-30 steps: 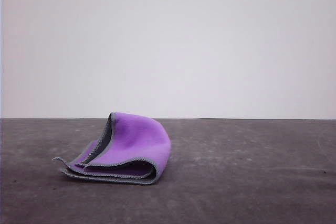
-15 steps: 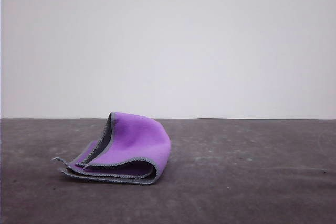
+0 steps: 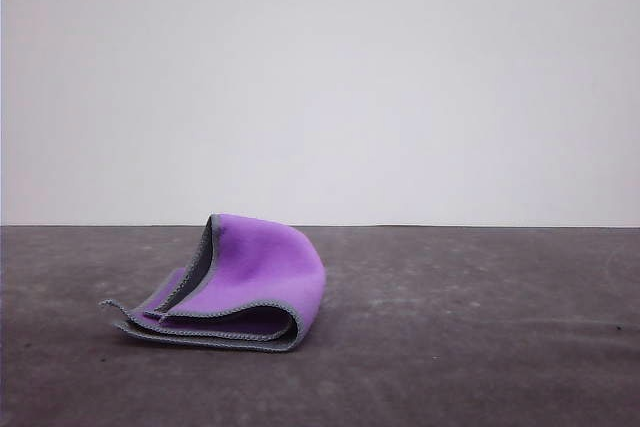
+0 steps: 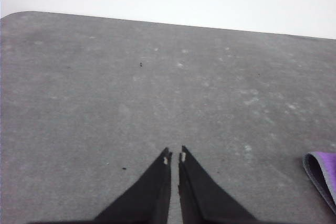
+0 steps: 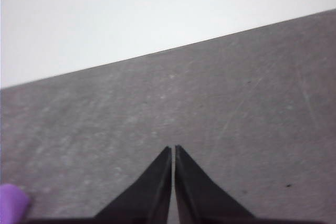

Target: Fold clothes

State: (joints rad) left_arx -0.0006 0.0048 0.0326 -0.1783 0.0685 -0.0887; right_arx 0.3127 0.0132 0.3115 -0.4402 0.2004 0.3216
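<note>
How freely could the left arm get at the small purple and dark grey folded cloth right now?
Probably freely: the small purple and dark grey folded cloth lies alone on the grey table, and the shut left gripper has bare tabletop between it and the cloth's edge.

Lighting: even, diffuse, bright. Shadows: faint under cloth [image 3: 245, 282]. Glare: none. Focus: front view sharp; wrist views soft, grainy.

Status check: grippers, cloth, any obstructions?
Left gripper shut, empty. Right gripper shut, empty. Purple-and-grey soft cloth lies loosely folded on grey table, untouched. Nothing in the way.
</note>
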